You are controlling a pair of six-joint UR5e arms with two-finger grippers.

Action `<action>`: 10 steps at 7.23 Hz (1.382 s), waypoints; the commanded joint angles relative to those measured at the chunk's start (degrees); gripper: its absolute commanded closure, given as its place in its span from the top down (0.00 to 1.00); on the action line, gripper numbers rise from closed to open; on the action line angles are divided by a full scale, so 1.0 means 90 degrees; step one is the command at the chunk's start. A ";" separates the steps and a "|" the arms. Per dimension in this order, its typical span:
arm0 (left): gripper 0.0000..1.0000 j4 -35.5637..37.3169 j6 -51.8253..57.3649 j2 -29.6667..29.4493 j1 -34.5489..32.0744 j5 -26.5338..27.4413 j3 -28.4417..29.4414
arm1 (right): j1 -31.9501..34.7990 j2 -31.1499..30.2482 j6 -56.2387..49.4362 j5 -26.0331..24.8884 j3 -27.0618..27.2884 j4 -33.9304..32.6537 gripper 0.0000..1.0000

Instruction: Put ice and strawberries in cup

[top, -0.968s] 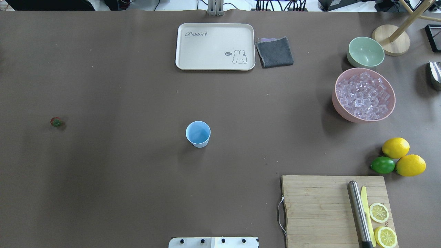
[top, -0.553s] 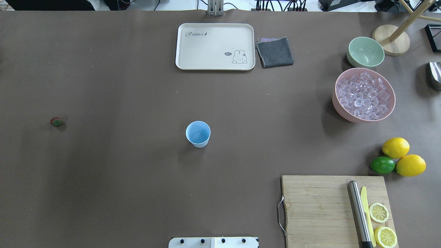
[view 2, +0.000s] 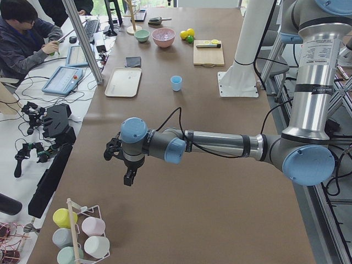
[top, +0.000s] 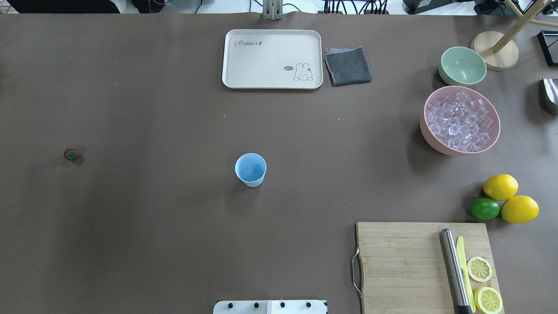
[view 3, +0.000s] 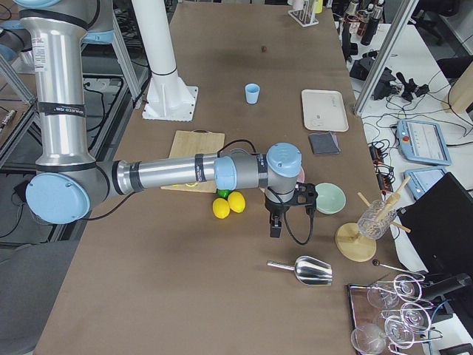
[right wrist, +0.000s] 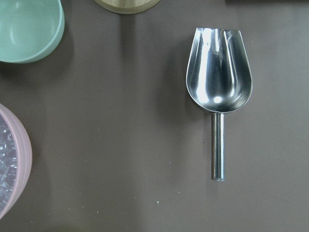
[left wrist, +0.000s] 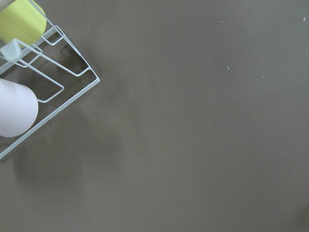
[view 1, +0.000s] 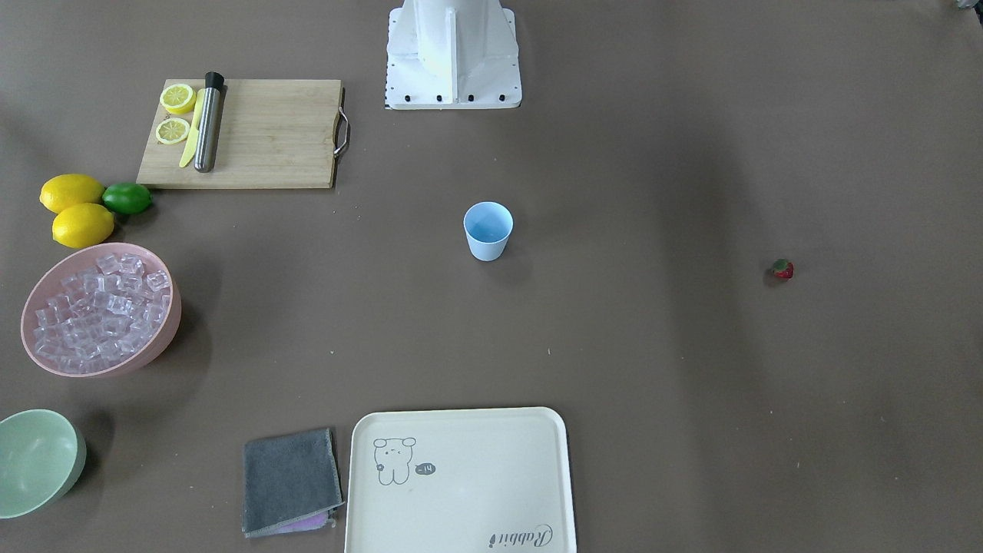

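Observation:
The light-blue cup [top: 250,169] stands upright and empty near the table's middle; it also shows in the front view [view 1: 488,230]. The tiny red strawberry [top: 70,154] lies alone far to the left. The clear ice cubes [top: 461,121] fill the pink bowl [top: 429,139] at the right. My left gripper [view 2: 129,176] hangs over bare table at the left end, far from the strawberry. My right gripper [view 3: 275,225] hangs beyond the pink bowl, near a metal scoop [right wrist: 219,96]. I cannot tell whether either gripper is open or shut.
A pale green bowl [top: 463,66] and a wooden stand [top: 495,50] stand behind the pink bowl. A cream tray [top: 272,59] and grey cloth [top: 347,66] sit at the back. Lemons, a lime [top: 484,209] and a cutting board [top: 401,266] are front right. A cup rack [left wrist: 29,82] is at the left end.

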 commanded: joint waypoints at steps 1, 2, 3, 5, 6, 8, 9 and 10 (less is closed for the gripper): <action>0.97 0.0000 0.0007 0.0001 0.0003 0.0003 -0.0002 | 0.0000 -0.0014 0.0305 -0.0018 0.0028 0.0010 1.00; 0.98 -0.0010 0.0007 0.0001 0.0003 0.0003 -0.0012 | 0.0000 -0.0053 0.0268 -0.0018 0.0038 0.0010 1.00; 0.98 -0.0010 0.0007 0.0001 0.0003 0.0003 -0.0012 | 0.0000 -0.0053 0.0268 -0.0047 0.0028 0.0010 1.00; 0.97 -0.0010 0.0007 -0.0028 0.0003 0.0003 -0.0012 | 0.0000 -0.0063 0.0238 0.0040 0.0047 0.0010 1.00; 0.98 -0.0010 0.0007 -0.0038 0.0003 -0.0007 -0.0022 | 0.0000 -0.0024 0.0180 0.0051 0.0047 0.0019 1.00; 0.97 -0.0010 0.0007 -0.0067 0.0022 -0.0007 -0.0031 | -0.0213 0.0316 0.0169 0.0012 0.0106 0.0020 1.00; 0.97 -0.0010 0.0007 -0.0077 0.0100 0.0002 -0.0012 | -0.0505 0.0550 0.0228 0.0002 0.0096 0.0020 1.00; 0.97 -0.0010 0.0017 -0.0077 0.0149 0.0003 0.0017 | -0.0778 0.0746 0.0422 -0.0027 0.0096 0.0020 1.00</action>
